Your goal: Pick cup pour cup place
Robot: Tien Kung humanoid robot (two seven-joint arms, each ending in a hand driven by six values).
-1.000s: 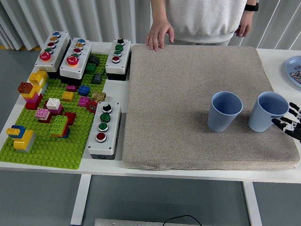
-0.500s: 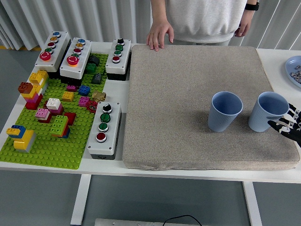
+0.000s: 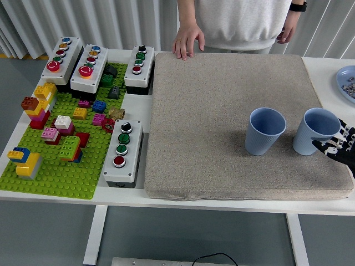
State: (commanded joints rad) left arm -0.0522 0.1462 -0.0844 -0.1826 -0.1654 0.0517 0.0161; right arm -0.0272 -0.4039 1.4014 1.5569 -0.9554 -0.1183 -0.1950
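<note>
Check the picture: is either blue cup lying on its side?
No. The left blue cup and the right blue cup both stand with their open mouths up on the grey mat.

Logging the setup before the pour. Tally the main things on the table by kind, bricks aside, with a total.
Blue cups: 2
Button boxes: 4
Grey mat: 1
Green brick baseplate: 1
Blue plate: 1
Total: 9
</note>
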